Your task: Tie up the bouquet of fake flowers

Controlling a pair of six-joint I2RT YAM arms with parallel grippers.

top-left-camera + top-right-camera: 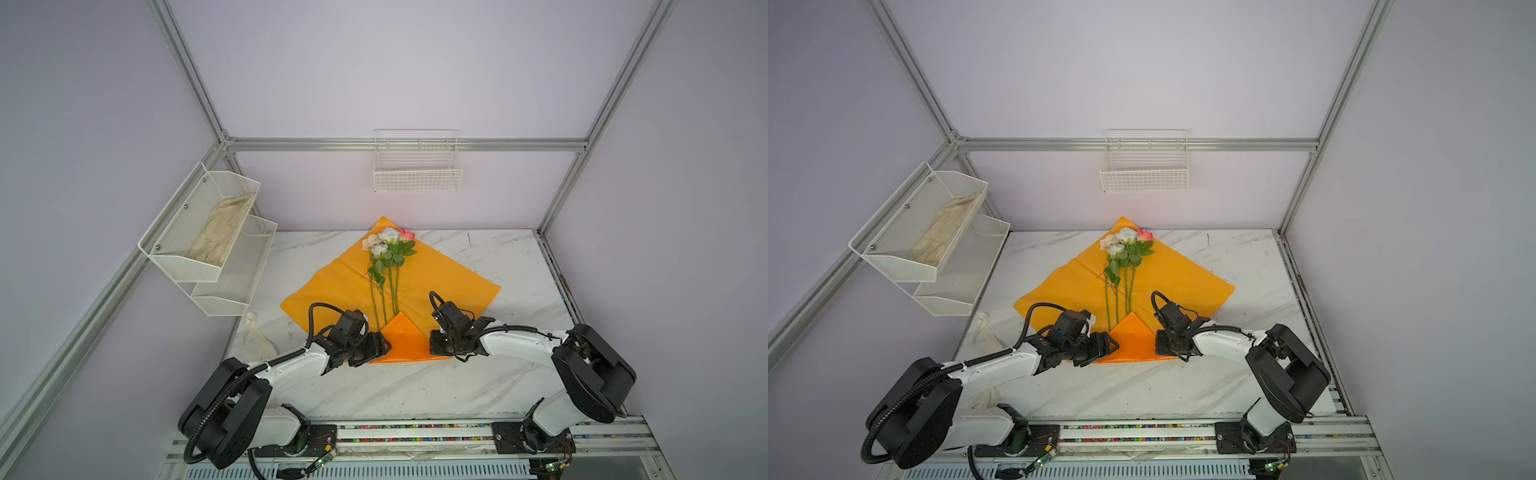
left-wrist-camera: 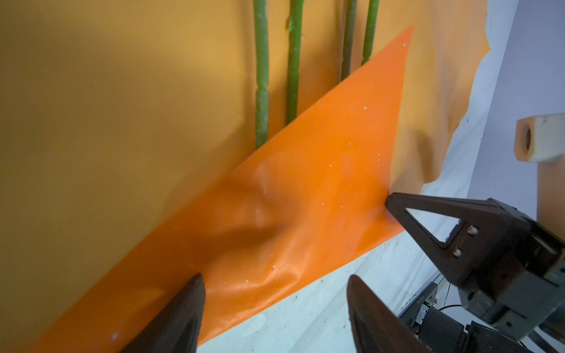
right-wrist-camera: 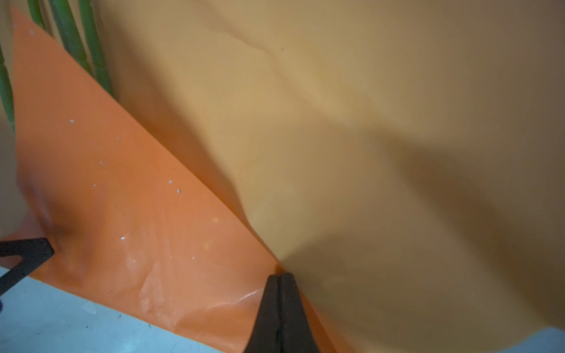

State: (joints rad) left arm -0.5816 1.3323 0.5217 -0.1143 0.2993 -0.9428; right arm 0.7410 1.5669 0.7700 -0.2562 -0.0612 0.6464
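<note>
Now | folding wrap | left pincer (image 2: 275,276) wide over flap (image 1: 405,336) at 6 o'clock of paper (image 1: 436,282) | right pincer (image 3: 280,275) shut, tip on crease | we should press flap flat, stems (image 1: 390,299) tucked under.

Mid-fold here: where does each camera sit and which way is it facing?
Top views: high above the bases, looking down at table, paper, flowers; left arm and right arm show.
Left wrist: over the open left gripper, facing flap and stems; right gripper shows.
Right wrist: over the shut right gripper, facing flap and paper; left fingertip shows.
Shared: the flap, stems.
</note>
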